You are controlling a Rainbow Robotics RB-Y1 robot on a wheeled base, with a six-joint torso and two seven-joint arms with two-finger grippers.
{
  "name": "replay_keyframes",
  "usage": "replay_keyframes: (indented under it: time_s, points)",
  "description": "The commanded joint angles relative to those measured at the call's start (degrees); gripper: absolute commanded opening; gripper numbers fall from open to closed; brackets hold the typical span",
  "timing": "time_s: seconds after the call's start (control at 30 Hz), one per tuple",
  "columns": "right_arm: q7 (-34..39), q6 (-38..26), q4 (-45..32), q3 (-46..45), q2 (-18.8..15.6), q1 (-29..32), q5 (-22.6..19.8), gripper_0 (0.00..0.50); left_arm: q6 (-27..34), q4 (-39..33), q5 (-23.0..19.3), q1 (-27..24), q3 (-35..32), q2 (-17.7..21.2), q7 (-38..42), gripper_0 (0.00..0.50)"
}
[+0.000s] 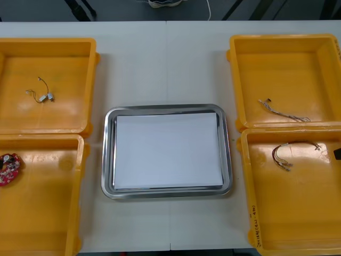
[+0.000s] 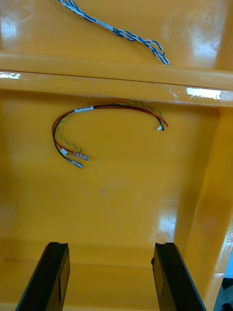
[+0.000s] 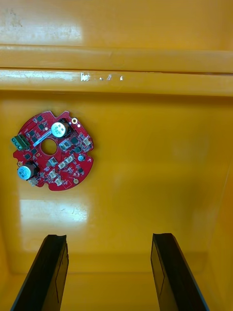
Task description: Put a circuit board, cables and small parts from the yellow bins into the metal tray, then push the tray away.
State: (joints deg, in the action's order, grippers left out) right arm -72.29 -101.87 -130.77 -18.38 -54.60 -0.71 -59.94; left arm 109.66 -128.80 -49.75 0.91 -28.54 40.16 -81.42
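Note:
A round red circuit board (image 3: pixel 51 150) lies on the floor of the near left yellow bin (image 1: pixel 48 213), at its outer side (image 1: pixel 9 168). My left gripper (image 3: pixel 109 274) hovers open over that bin, the board ahead of its fingers and off to one side. My right gripper (image 2: pixel 111 277) hangs open above the near right yellow bin (image 1: pixel 298 213). A red and yellow cable (image 2: pixel 97 126) curls on that bin's floor ahead of the fingers (image 1: pixel 290 152). The metal tray (image 1: pixel 108 160), white inside, sits between the bins with nothing in it.
The far right yellow bin (image 1: pixel 277 58) holds a twisted blue and white cable (image 1: pixel 282 111), which shows past the bin wall (image 2: pixel 121 31). Small metal parts (image 1: pixel 41 94) on a thin wire lie in the far left yellow bin (image 1: pixel 53 58). Bare table stretches beyond the tray.

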Motion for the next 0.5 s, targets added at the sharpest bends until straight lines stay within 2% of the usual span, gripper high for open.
replay_keyframes:
  time_s: [0.03,0.5]
  points:
    - [1.97,0.45,-0.27,-1.92,0.37,0.88,0.52,0.500,0.34,-1.54,-0.26,1.02,-1.16,2.47,-5.41,0.500]
    - [1.97,0.45,-0.27,-1.92,0.37,0.88,0.52,0.500,0.34,-1.54,-0.26,1.02,-1.16,2.47,-5.41,0.500]
